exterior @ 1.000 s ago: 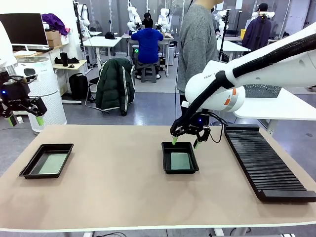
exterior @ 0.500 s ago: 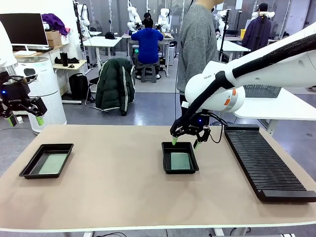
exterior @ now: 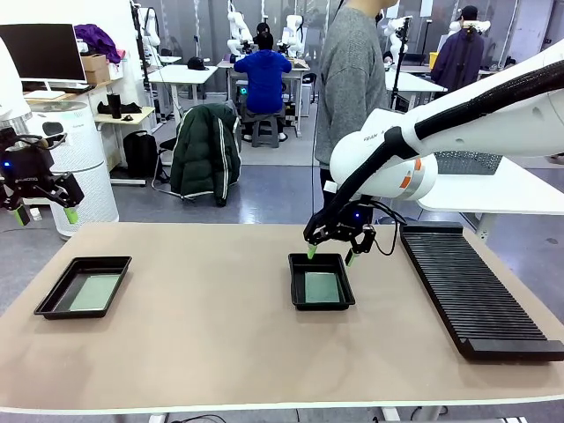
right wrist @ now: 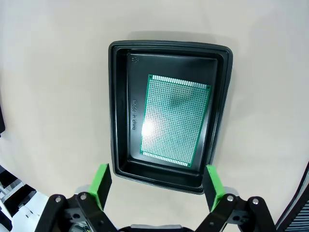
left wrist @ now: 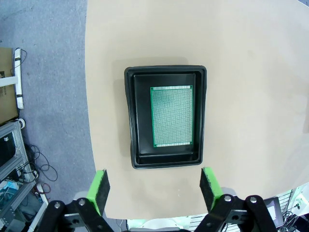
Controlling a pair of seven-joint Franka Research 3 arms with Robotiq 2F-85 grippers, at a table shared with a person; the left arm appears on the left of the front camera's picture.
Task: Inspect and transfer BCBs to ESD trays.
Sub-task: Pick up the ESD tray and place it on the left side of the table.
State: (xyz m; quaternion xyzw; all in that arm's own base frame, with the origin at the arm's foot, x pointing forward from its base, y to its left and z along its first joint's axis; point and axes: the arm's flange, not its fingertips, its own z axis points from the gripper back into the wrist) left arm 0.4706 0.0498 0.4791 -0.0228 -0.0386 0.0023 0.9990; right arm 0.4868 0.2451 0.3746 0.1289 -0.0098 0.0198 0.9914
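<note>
On the beige table [exterior: 220,344] lay two shallow black rectangular plastic ESD trays; the left tray [exterior: 53,300] was near the left edge, and the middle tray [exterior: 296,293] was near the centre; each one held a thin flat green rectangular circuit board, lying flat on the floor of the tray; the left board [left wrist: 172,116] and the middle board [right wrist: 175,121] were both inside the walls. The left gripper [exterior: 42,214] hung high above the left edge of the table, its jaws released and holding nothing; the right gripper [exterior: 330,254] hovered just over the far rim of the middle tray, its jaws also spread wide and empty. A long black slotted rack [exterior: 467,295] lay at the right side; a person in a grey sweater [exterior: 351,79] stood behind the table.
</note>
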